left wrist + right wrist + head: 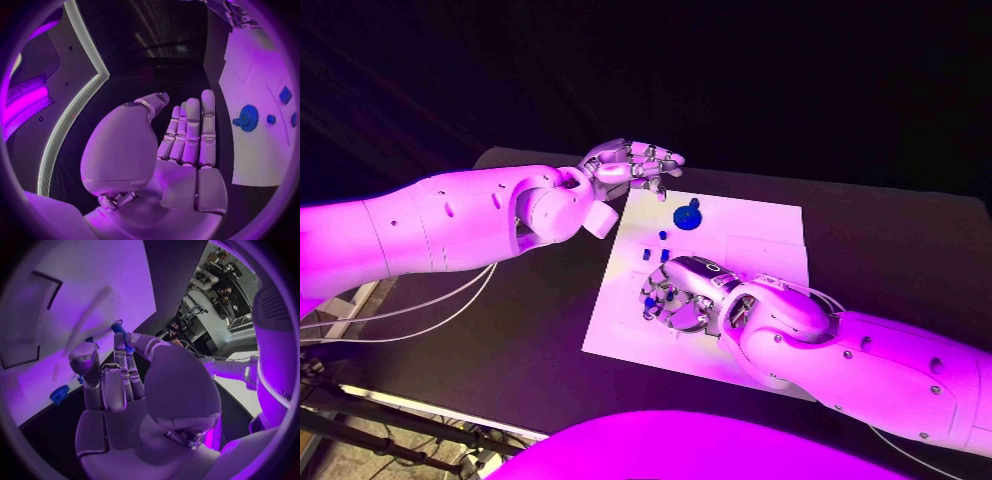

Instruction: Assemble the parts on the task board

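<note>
Head view: the white board point(733, 250) lies mid-desk point(906, 240), slanting from 12 toward 7 o'clock. The left robot hand point(629, 165) hovers off the board's 11 o'clock corner, fingers loosely curled and apart, grasping nothing. Just beside it, near the board's top edge, sits a blue gear point(687, 214) with a small knob at its 1 o'clock. Below the gear, toward 7 o'clock, a few small blue parts point(656, 252) lie in a short row on the board. The right robot hand point(681, 298) rests over the board's lower half, at about 6 o'clock from the gear, fingers bent down around a small blue piece point(651, 312) at its 8 o'clock side; whether they truly pinch it I cannot tell from here.

Left wrist view: the left robot hand point(181, 145) is released, fingers straight and side by side, thumb apart, palm bare. Beyond the fingertips the board point(250, 90) carries the gear point(249, 118) and, farther along, a blue peg point(270, 119) and a square part point(285, 94).

Right wrist view: the right robot hand point(119, 385) holds still well above the board point(81, 290). A blue piece point(119, 328) sits at a fingertip point(122, 340) above the board; a firm grasp cannot be confirmed. Another blue part point(59, 393) lies near the board's edge.
</note>
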`<state>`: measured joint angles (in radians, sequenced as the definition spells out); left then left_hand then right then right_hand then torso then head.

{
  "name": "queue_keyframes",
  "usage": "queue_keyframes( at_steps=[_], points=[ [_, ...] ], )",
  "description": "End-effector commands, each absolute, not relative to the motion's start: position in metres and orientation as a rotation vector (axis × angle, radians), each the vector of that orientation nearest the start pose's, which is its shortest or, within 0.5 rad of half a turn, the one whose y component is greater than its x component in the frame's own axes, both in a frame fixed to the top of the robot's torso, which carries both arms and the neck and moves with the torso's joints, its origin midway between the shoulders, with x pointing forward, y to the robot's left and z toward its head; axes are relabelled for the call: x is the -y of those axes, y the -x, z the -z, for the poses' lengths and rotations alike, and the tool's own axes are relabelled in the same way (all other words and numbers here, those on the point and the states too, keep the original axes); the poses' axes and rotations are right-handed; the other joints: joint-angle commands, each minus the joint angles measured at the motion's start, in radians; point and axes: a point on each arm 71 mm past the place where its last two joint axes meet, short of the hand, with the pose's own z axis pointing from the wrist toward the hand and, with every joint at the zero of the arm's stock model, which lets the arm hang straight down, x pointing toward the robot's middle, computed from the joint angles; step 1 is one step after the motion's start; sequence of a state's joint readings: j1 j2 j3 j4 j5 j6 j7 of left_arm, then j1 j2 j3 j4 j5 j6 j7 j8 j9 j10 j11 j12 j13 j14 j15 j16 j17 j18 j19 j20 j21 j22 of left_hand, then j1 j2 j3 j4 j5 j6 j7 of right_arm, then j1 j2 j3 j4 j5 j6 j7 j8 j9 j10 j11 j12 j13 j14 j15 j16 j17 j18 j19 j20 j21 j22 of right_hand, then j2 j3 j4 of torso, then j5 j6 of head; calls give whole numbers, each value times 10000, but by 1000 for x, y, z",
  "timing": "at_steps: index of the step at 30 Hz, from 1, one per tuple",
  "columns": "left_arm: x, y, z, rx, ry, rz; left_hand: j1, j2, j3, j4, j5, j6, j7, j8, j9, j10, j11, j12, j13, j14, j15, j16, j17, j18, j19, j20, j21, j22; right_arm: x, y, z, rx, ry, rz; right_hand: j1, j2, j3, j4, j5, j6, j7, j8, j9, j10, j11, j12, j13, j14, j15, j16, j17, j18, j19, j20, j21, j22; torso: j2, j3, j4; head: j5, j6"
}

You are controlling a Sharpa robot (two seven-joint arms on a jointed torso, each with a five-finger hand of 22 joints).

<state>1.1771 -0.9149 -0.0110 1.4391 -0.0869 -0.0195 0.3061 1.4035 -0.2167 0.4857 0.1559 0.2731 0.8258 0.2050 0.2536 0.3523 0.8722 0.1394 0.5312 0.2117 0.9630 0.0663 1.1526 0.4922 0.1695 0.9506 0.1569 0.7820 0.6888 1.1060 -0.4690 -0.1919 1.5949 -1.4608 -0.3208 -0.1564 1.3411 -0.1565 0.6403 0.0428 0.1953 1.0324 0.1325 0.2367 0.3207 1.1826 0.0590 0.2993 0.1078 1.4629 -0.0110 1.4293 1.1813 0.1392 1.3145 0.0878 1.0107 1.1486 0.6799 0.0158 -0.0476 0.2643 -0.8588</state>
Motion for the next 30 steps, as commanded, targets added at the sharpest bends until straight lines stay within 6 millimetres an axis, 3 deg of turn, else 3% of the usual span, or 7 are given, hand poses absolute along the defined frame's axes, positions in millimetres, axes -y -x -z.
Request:
queue_keyframes(
  at_steps=[1,30],
  points=[
    [-253,-494,186,-15974,10370,16331,77,21,-50,-16,46,-87,-17,32,-11,-58,-3,19,-13,-43,9,-61,-13,144,68,18,-40,-13,3,-381,255,-18038,4163,-10203,0,53,-34,-23,26,78,-10,463,537,-52,22,-31,-13,349,-49,39,6,-177,-58,-14,-26,9,0,-2,1,13,-14],
    [-253,-494,186,-16046,10353,16343,70,9,-72,1,42,-98,-13,41,-15,-84,4,10,-26,-58,16,-71,-16,141,68,20,-63,-26,2,-375,253,-18078,4160,-10403,3,46,-42,-44,27,78,-11,474,550,-49,21,-31,-7,352,-50,45,21,-181,-46,-14,-1,31,-2,3,-2,82,-76]
  ],
)
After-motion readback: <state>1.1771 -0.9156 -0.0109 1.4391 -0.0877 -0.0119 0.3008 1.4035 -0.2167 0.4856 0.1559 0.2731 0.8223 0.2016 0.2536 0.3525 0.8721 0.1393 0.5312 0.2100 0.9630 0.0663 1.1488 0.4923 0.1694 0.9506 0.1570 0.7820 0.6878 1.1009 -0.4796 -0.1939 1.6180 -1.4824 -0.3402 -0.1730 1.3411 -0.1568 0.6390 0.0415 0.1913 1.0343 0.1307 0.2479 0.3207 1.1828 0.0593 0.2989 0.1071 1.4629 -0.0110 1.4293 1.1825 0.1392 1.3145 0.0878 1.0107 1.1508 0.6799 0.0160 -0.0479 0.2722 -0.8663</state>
